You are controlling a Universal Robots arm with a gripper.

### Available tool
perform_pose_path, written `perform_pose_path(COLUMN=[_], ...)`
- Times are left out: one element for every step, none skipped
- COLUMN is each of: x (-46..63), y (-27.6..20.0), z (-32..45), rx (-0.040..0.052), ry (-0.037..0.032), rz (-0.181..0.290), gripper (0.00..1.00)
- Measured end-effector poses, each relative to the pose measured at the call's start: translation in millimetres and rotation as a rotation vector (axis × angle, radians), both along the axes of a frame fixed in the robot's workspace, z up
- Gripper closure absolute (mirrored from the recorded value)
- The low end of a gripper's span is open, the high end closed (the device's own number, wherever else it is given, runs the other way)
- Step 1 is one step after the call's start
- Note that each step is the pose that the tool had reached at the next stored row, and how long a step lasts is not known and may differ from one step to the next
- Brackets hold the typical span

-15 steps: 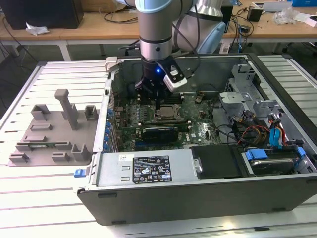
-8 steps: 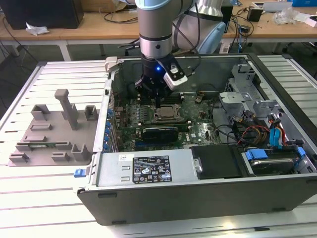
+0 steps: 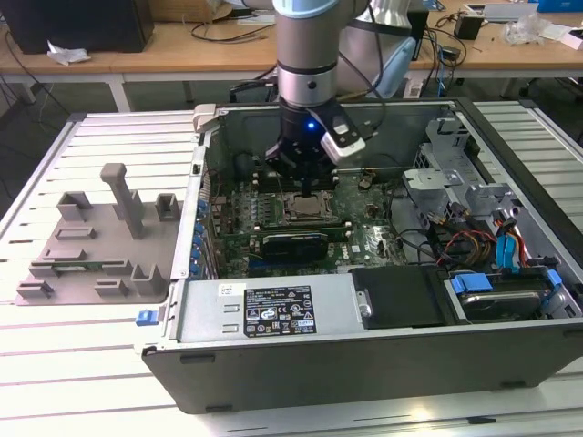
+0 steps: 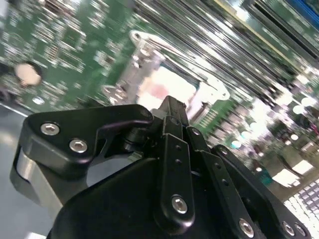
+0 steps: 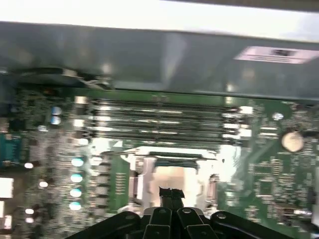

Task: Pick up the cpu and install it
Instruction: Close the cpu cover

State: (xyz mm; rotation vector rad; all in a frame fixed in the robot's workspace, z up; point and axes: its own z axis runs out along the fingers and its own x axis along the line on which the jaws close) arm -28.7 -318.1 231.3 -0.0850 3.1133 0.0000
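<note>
The cpu (image 3: 305, 208) lies flat as a pale square inside the metal socket frame (image 3: 284, 215) on the green motherboard (image 3: 364, 238) of the open computer case. In both wrist views it shows as a bright whitish patch, cpu (image 5: 174, 178) and cpu (image 4: 164, 89), ringed by the frame. My gripper (image 3: 305, 185) hangs just above it, pointing down. Its black fingers (image 5: 167, 193) meet tip to tip, shut with nothing between them, and the gripper (image 4: 172, 107) sits over the socket's edge.
Memory slots (image 5: 159, 119) run beside the socket. A grey plastic tray with upright posts (image 3: 96, 238) lies on the slatted table at the exterior view's left. A power supply (image 3: 264, 309), drive bays and cables (image 3: 492, 246) crowd the case. A workbench (image 3: 182, 41) stands behind.
</note>
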Motion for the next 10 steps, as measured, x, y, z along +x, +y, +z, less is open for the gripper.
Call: perform_pose_path(x=[2.2, 3.0, 3.0, 3.0, 3.0, 3.0, 3.0, 3.0, 2.7, 2.3], y=[0.0, -0.1, 0.0, 0.1, 0.1, 0.1, 0.1, 0.1, 0.1, 0.1], z=[0.1, 0.2, 3.2, 7.2, 12.5, 16.4, 16.8, 16.7, 16.8, 16.8], rx=[-0.0001, -0.0001, -0.0001, -0.0005, -0.0008, -0.001, -0.0009, -0.0008, -0.0008, -0.001], ry=[0.0002, 0.0, 0.0, 0.0, 0.0, 0.0, 0.0, -0.0001, -0.0001, 0.0], rz=[0.0, 0.0, 0.0, 0.0, 0.0, 0.0, 0.0, 0.0, 0.0, 0.0], gripper=[0.89, 0.89, 0.89, 0.89, 0.89, 0.89, 0.89, 0.89, 0.89, 0.89])
